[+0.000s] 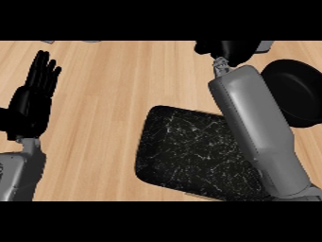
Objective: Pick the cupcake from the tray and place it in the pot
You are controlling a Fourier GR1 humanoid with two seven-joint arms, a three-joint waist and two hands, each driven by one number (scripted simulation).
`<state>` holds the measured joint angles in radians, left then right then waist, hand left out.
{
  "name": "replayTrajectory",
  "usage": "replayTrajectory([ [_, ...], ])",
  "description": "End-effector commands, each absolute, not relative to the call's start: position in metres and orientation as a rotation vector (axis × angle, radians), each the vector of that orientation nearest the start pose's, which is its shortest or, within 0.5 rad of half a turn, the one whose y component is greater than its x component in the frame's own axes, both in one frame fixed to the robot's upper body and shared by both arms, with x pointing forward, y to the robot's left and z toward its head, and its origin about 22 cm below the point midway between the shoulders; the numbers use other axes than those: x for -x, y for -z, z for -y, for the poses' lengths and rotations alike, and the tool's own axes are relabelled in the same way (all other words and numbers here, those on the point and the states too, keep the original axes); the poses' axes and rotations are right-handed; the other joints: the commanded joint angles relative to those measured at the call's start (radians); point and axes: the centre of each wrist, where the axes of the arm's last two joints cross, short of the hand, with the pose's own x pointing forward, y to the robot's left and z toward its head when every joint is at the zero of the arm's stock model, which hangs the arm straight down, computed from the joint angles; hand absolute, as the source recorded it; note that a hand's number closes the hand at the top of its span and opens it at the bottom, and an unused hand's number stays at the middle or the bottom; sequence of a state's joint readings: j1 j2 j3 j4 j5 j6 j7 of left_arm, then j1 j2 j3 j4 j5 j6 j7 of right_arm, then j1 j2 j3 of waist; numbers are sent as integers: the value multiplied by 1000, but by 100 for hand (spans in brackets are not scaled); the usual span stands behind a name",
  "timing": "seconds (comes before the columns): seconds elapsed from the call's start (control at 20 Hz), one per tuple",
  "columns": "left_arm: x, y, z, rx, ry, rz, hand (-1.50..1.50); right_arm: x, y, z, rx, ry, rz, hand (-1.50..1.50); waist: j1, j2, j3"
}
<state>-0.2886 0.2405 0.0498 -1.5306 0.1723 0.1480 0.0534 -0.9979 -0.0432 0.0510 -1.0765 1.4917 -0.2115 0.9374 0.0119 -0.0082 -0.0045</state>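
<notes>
Step judged: transfer | right robot hand point(227, 48) sat just left of pot point(304, 94), closure untellable | left robot hand point(34, 99) lay open | next: centre over pot.

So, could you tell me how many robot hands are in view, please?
2: the left hand upright at the left edge, the right hand at the top near the pot. None hidden.

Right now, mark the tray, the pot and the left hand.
tray point(186, 153): head view, bare speckled middle of its surface.
pot point(302, 94): head view, bare dark inside bottom.
left hand point(31, 105): head view, on the palm, below the straight fingers.
</notes>
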Motion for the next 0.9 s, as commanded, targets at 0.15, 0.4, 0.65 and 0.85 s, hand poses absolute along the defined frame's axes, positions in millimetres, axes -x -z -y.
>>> replayTrajectory([
  [0.15, -315, -91, -274, -108, -56, 1742, 0, -402, -222, 102, 1715, -216, 1099, 150, -22, 4, 4],
  [0.4, -293, -81, -276, -145, -51, 1760, 0, -390, -197, 173, 1705, -264, 1017, 150, -27, 0, 5],
  [0.65, -302, -69, -271, -127, -60, 1756, 0, -378, -218, 234, 1721, -154, 1073, 150, -23, 6, 5],
  [0.85, -296, -82, -263, -101, -57, 1751, 0, -363, -186, 284, 1694, -173, 1064, 150, -17, 7, 5],
])
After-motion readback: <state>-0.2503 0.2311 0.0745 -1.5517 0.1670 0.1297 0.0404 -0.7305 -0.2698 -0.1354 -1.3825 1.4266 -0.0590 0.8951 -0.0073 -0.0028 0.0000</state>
